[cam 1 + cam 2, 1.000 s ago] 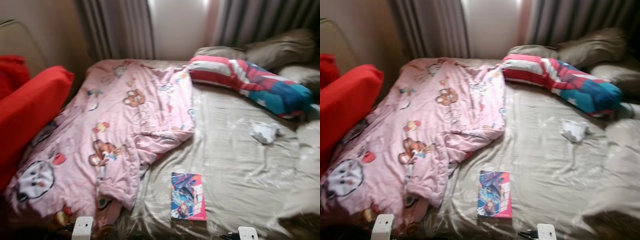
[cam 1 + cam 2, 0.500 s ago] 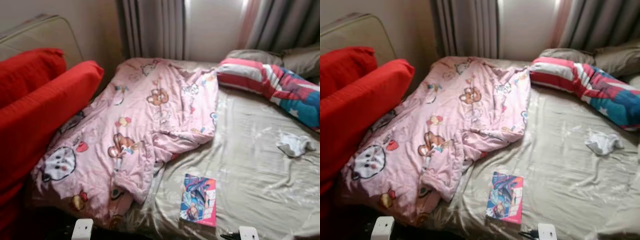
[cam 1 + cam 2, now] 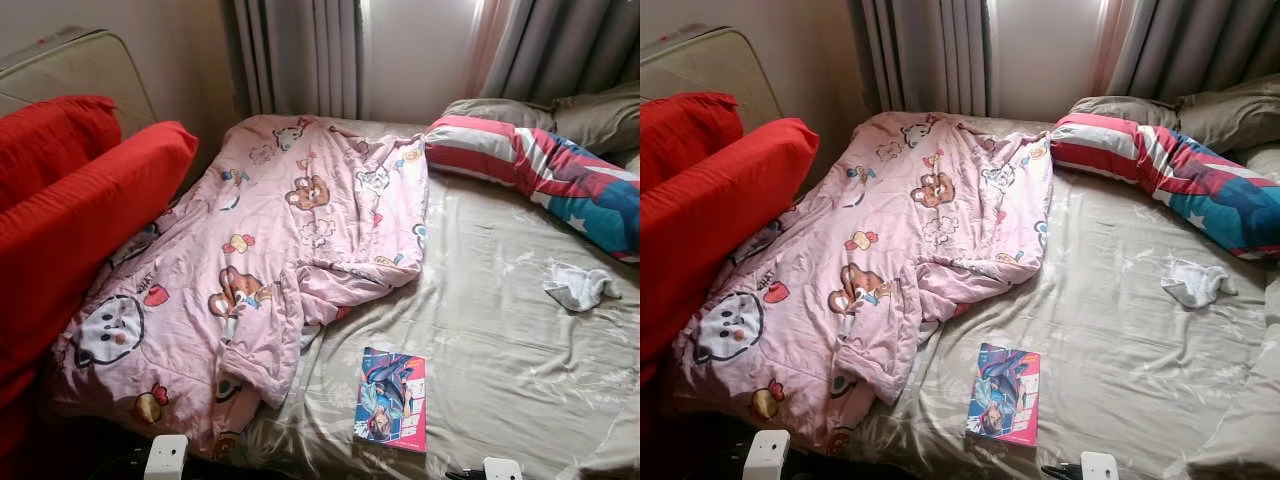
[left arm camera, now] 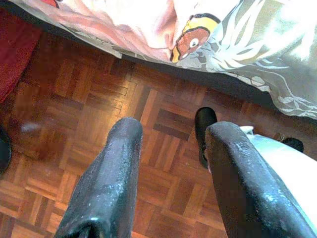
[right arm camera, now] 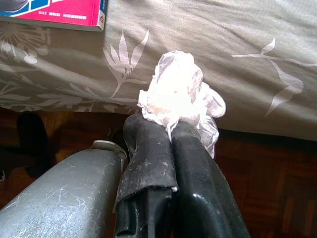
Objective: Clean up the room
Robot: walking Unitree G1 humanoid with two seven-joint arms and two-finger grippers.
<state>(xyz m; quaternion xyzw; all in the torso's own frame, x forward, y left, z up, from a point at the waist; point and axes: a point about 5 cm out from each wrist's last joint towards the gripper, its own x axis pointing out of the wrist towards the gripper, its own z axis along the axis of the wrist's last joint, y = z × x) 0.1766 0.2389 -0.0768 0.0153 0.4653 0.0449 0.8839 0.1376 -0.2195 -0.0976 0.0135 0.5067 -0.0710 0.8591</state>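
Crumpled white tissue [image 5: 176, 91]: clenched in right end effector [image 5: 171, 126], presumably bound for disposal. Left end effector [image 4: 168, 148]: released, idle over parquet floor [image 4: 74, 124]. Comic book [image 3: 391, 398] at 6 o'clock on bed [image 3: 520, 340], white cloth [image 3: 578, 287] at 3 o'clock, uncollected.

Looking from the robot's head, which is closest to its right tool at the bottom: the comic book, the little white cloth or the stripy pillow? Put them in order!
The right tool hangs low by the bed's near edge, holding a crumpled tissue.
1. Comic book, on the sheet by the near edge.
2. White cloth, farther up on the right.
3. Stripy pillow, at the far right.
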